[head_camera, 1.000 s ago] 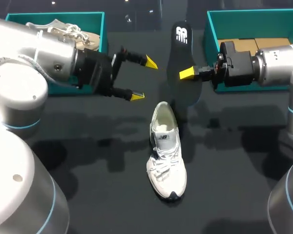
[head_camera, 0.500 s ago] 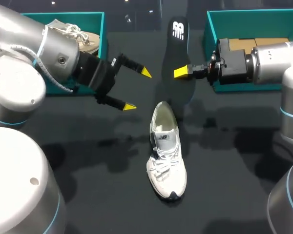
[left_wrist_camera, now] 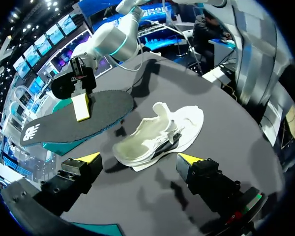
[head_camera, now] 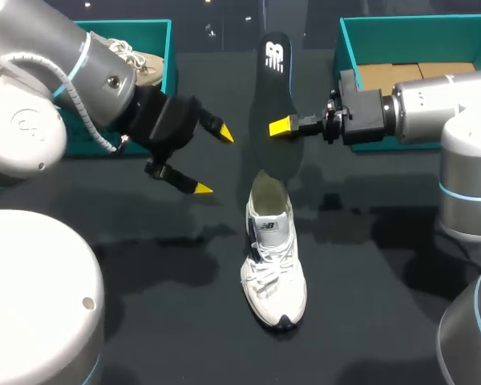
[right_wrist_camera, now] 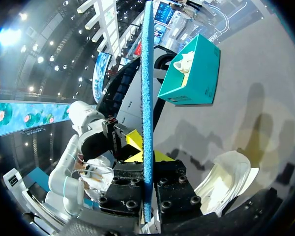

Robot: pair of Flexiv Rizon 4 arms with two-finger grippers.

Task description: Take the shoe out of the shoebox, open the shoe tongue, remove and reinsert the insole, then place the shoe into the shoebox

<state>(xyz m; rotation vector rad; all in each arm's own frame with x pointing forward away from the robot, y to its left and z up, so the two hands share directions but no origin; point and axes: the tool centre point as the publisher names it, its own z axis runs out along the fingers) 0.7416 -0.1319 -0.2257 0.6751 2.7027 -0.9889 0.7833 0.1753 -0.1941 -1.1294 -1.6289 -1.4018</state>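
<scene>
- White lace-up sneaker [head_camera: 272, 265] lies mid-table, outside both boxes.
- Black foam insole [head_camera: 274, 88] stands above its heel; whether they touch is unclear.
- Right gripper [head_camera: 282, 126] pinches the insole, far finger hidden.
- Left gripper [head_camera: 211, 159] spread wide, empty.

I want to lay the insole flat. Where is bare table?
Bare table lies on either side of the shoe. Crowded behind its heel, between left shoebox and right shoebox: insole, right gripper and left gripper.
</scene>
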